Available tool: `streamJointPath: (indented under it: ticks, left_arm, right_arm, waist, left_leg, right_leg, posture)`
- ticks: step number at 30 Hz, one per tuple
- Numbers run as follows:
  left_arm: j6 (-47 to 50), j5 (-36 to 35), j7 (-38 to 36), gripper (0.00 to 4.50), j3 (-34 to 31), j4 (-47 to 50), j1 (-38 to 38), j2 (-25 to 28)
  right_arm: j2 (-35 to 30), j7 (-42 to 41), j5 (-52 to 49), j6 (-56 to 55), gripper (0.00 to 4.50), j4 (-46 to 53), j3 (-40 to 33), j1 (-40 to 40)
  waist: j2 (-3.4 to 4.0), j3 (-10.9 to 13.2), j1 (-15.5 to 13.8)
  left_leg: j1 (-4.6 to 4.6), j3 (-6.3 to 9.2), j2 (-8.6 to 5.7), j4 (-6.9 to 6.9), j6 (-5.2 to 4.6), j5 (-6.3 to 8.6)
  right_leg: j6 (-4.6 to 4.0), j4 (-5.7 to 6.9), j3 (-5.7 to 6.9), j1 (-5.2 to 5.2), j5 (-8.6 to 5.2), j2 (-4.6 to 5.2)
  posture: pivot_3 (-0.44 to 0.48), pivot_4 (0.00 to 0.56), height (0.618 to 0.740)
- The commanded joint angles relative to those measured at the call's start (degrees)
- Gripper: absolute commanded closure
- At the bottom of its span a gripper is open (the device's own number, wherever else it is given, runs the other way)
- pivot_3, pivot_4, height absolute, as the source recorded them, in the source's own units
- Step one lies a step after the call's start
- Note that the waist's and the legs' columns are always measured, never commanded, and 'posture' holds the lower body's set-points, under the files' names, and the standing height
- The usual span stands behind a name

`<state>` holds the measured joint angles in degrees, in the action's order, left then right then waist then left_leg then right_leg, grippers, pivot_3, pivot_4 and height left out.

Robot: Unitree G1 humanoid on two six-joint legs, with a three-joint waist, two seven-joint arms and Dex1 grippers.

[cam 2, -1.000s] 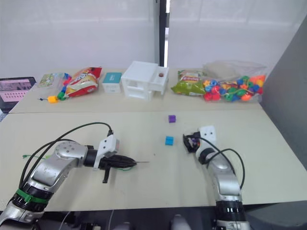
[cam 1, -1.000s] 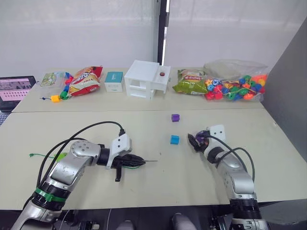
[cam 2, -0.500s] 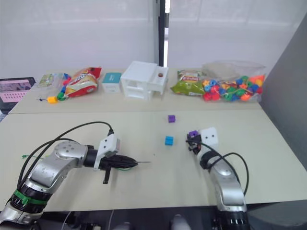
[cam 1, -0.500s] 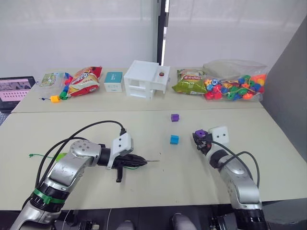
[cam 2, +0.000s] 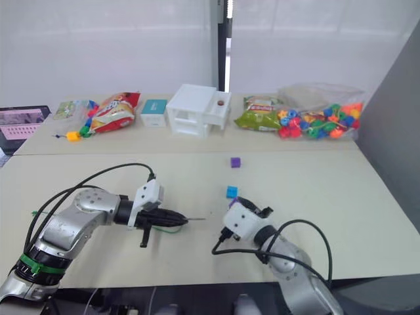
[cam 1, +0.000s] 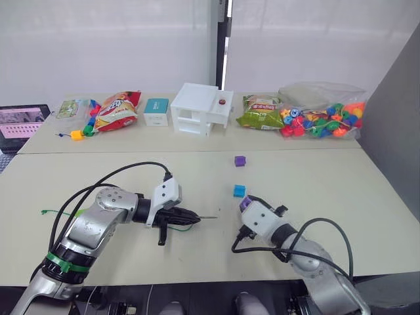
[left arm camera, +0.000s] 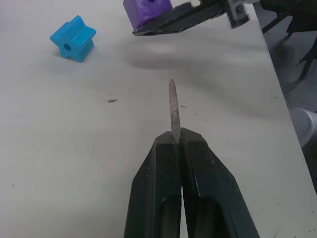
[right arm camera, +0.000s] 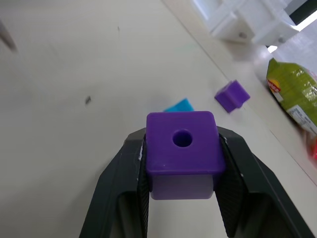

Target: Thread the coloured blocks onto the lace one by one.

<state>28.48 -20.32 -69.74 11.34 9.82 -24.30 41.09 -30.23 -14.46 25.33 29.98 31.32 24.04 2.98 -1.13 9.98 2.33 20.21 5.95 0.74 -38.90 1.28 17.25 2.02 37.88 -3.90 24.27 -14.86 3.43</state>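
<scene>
A robot works at a pale desk with both arms low over it. The left end effector is closed tight on the lace, pinching it just behind its stiff dark tip, which sticks out straight ahead, toward the robot's right. The rest of the green lace trails back along the desk to the robot's far left.

The right end effector is clamped on a purple cube block, one finger on each side face. The block's round hole faces outward, clear of the fingers. In the head views this block sits a short way to the right of the lace tip, with bare desk between them.

A blue star-shaped block lies just behind the held cube, and a second purple cube lies farther back, both loose on the desk.

The step in hand looks to be bringing hole and tip together. To do it well, the hole's axis should line up with the tip before closing the gap, then slide slowly. The tip is thin and the hole small, so a slight angle error would make it glance off the block's face.
</scene>
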Motion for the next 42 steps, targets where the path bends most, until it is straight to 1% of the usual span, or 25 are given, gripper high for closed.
streamJointPath:
  ticks: [1,5,8,10,12,16,17,18,19,21,24,26,29,31,36,42]
  left_arm:
    - [-2.4,0.2,-0.8,4.50,-0.7,-0.8,0.5,0.5]
    - [-3.0,0.3,-0.6,4.50,-0.6,-1.0,0.9,0.5]
    - [-3.0,0.2,-0.3,4.50,-0.6,-0.7,1.1,0.5]
    - [-2.8,0.2,-0.2,4.50,-0.6,-0.5,1.3,0.4]
    - [-2.5,0.2,0.0,4.50,-0.6,0.1,1.4,0.5]
    - [-1.6,-0.1,0.2,4.50,-0.6,0.9,1.1,0.6]
    - [-1.2,-0.2,0.4,4.50,-0.6,1.3,0.9,0.7]
    - [-0.7,-0.3,0.5,4.50,-0.6,1.5,0.5,0.6]
    - [-0.3,-0.4,0.5,4.50,-0.5,1.8,0.1,0.6]
    - [0.5,-0.5,0.6,4.50,-0.3,2.0,-0.5,0.5]
    - [1.3,-0.5,0.7,4.50,0.0,2.1,-1.2,0.2]
    - [1.9,-0.8,0.7,4.50,0.0,2.5,-1.4,0.3]
    - [2.5,-1.0,0.8,4.50,0.1,3.1,-1.4,0.2]
    - [2.9,-1.0,1.0,4.50,0.0,3.4,-1.3,0.3]
    - [3.6,-1.3,1.6,4.50,-0.7,4.4,-0.7,0.6]
    - [3.9,-1.3,2.2,4.50,-1.0,4.8,-0.3,0.6]
  right_arm:
    - [-1.7,2.2,9.2,-2.1,3.30,-2.3,2.1,0.2]
    - [-2.3,-1.6,11.7,-3.0,3.30,-4.0,3.9,-0.3]
    - [-3.5,-4.6,13.6,-2.2,3.30,-4.7,2.5,0.3]
    - [-4.3,-6.6,12.6,-2.5,3.30,-4.8,0.7,0.5]
    - [-4.9,-9.9,10.8,-2.3,3.30,-4.1,-0.7,0.7]
    - [-6.4,-20.3,6.8,0.8,3.30,-0.8,-1.9,2.2]
    - [-7.9,-24.8,5.3,2.1,3.30,0.9,-2.5,4.4]
    - [-9.0,-31.2,1.4,6.3,3.30,3.2,-3.4,7.2]
    - [-12.1,-38.2,-1.6,7.9,3.30,5.1,-3.6,10.6]
    - [-15.7,-48.3,-8.6,14.9,3.30,8.0,-3.8,15.1]
    - [-17.1,-53.8,-13.2,22.1,3.30,5.6,-2.9,24.5]
    - [-18.7,-58.6,-15.8,23.6,3.30,3.0,-0.4,30.3]
    - [-19.3,-60.3,-14.2,21.9,3.30,-4.8,5.5,38.0]
    - [-20.4,-62.3,-13.8,21.8,3.30,-7.2,9.3,40.0]
    - [-20.7,-62.7,-12.8,22.3,3.30,-9.6,14.6,40.9]
    - [-19.5,-61.4,-12.3,23.9,3.30,-9.9,17.2,40.2]
  waist:
    - [0.00,0.0,0.1]
    - [-0.01,0.0,0.1]
    - [-0.02,0.0,0.1]
    - [-0.04,0.0,0.0]
    - [-0.05,0.0,-0.1]
    - [-0.06,0.0,-0.3]
    - [-0.06,0.0,-0.3]
    - [-0.06,0.0,-0.2]
    - [-0.06,0.0,-0.1]
    - [0.00,0.0,0.0]
    - [0.01,0.0,0.3]
    - [0.02,0.0,0.4]
    - [0.02,0.0,0.3]
    - [0.01,0.0,0.1]
    - [0.01,0.0,-0.1]
    - [0.00,0.0,0.0]
  left_leg:
    - [0.00,0.00,0.00,0.00,0.00,0.00]
    - [-0.01,0.00,0.02,0.01,0.00,0.00]
    - [-0.02,0.00,0.02,0.00,0.00,0.00]
    - [-0.03,0.01,0.02,0.00,0.00,0.00]
    - [-0.04,0.01,0.01,-0.01,0.00,0.00]
    - [-0.03,0.02,0.01,-0.04,0.00,0.00]
    - [-0.03,0.02,0.01,-0.04,0.00,0.00]
    - [-0.02,0.01,0.01,-0.05,0.00,0.00]
    - [-0.02,0.01,0.02,-0.04,0.00,0.00]
    - [0.00,0.01,0.02,-0.07,0.00,0.00]
    - [-0.03,0.07,0.08,-0.04,-0.02,0.01]
    - [0.01,0.03,0.07,-0.03,-0.02,0.01]
    - [0.00,0.04,0.07,-0.03,-0.02,0.01]
    - [0.01,0.03,0.06,-0.03,-0.02,0.01]
    - [0.11,0.02,0.00,-0.04,-0.05,0.03]
    - [0.06,0.03,0.01,-0.04,-0.05,0.04]
  right_leg:
    - [0.00,0.00,0.00,0.00,0.00,0.00]
    - [0.00,0.00,0.00,0.01,0.00,-0.03]
    - [0.00,-0.01,0.00,-0.03,0.00,-0.02]
    - [0.00,-0.02,0.00,-0.05,0.00,-0.02]
    - [0.00,-0.04,0.00,-0.10,0.00,-0.01]
    - [0.00,-0.12,0.00,-0.14,0.00,0.00]
    - [0.00,-0.14,0.01,-0.15,0.00,0.00]
    - [0.00,-0.13,0.01,-0.13,0.00,0.00]
    - [0.00,-0.18,0.01,-0.15,0.00,0.00]
    - [0.00,-0.21,0.01,-0.14,0.00,-0.01]
    - [0.00,-0.20,0.08,-0.16,0.00,-0.08]
    - [0.00,-0.22,0.05,-0.09,0.00,-0.06]
    - [0.00,-0.19,0.06,-0.09,0.00,-0.05]
    - [0.00,-0.19,0.06,-0.07,0.00,-0.03]
    - [0.03,-0.15,0.07,0.01,0.03,0.08]
    - [0.03,-0.13,0.08,-0.01,0.03,0.06]
  posture:
    - [0.000,0.150,0.740]
    - [0.000,0.150,0.740]
    - [0.000,0.150,0.740]
    - [0.000,0.150,0.740]
    - [0.000,0.150,0.740]
    - [0.000,0.150,0.740]
    - [0.000,0.150,0.740]
    - [0.000,0.150,0.740]
    - [0.000,0.150,0.740]
    - [0.000,0.150,0.740]
    - [0.000,0.150,0.740]
    - [0.000,0.150,0.740]
    - [0.000,0.150,0.740]
    - [0.000,0.150,0.740]
    - [0.000,0.150,0.740]
    - [0.000,0.150,0.740]
